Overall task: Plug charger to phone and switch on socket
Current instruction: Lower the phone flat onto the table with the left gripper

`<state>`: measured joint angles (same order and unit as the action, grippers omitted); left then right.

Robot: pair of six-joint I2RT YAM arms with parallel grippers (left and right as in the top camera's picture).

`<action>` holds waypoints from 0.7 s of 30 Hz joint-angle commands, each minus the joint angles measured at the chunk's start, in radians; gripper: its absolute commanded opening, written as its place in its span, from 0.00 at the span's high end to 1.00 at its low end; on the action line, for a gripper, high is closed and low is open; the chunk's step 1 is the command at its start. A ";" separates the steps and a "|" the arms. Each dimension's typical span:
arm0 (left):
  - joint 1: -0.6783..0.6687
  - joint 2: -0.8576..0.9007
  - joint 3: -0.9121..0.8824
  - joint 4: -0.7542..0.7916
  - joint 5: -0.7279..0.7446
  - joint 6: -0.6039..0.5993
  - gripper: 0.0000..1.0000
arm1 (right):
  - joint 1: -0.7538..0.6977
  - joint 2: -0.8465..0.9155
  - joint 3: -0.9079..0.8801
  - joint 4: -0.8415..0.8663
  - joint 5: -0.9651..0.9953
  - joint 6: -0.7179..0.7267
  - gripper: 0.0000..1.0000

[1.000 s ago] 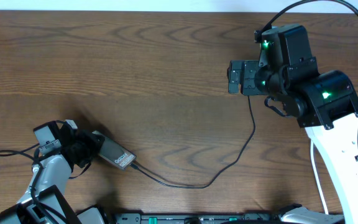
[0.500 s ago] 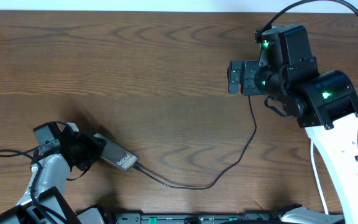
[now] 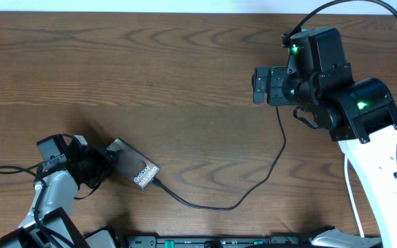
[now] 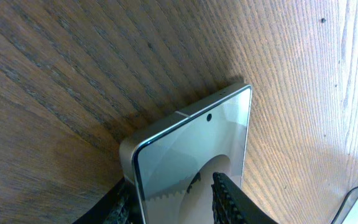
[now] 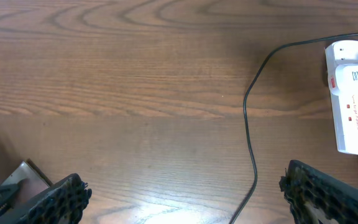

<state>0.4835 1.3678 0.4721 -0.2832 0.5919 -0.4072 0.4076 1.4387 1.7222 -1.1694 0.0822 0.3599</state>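
Observation:
The bronze-gold phone (image 3: pixel 135 169) lies low at the front left, its screen with "Galaxy" lettering turned up. My left gripper (image 3: pixel 102 166) is opening around its left end. In the left wrist view the jaws (image 4: pixel 179 202) are on both sides of the phone (image 4: pixel 194 149), whose glass face shows. The black charger cable (image 3: pixel 267 165) runs from the phone's right end in a curve up to under my right arm. My right gripper (image 3: pixel 257 86) is open and empty above the table. In the right wrist view its jaws (image 5: pixel 185 199) are wide apart, with the cable (image 5: pixel 247 124) and the white socket strip (image 5: pixel 353 93) at the right.
The socket strip is hidden under the right arm in the overhead view. A thick white cord (image 3: pixel 353 200) runs down the right side. A black bar (image 3: pixel 219 241) lies along the table's front edge. A corner of the phone (image 5: pixel 27 171) shows at the lower left of the right wrist view.
The phone has tipped flatter in my left gripper, showing more of its lettered screen, and its cable end has shifted slightly right. The right arm has not moved.

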 commanded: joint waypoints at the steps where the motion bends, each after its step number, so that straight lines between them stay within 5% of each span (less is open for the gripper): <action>1: 0.003 0.018 -0.019 -0.014 -0.077 0.002 0.64 | -0.007 0.001 0.004 -0.001 0.001 0.014 0.01; 7: 0.003 0.017 -0.019 -0.011 -0.076 0.002 0.62 | -0.007 0.001 0.004 -0.001 0.001 0.014 0.01; 13: 0.003 0.017 -0.017 -0.006 -0.077 0.002 0.27 | -0.007 0.001 0.004 -0.001 0.001 0.014 0.01; 21: 0.003 0.016 0.009 -0.007 -0.043 0.002 0.14 | -0.007 0.001 0.004 -0.001 0.002 0.013 0.01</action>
<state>0.4824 1.3521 0.4980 -0.2768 0.6296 -0.4191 0.4076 1.4387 1.7222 -1.1694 0.0822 0.3599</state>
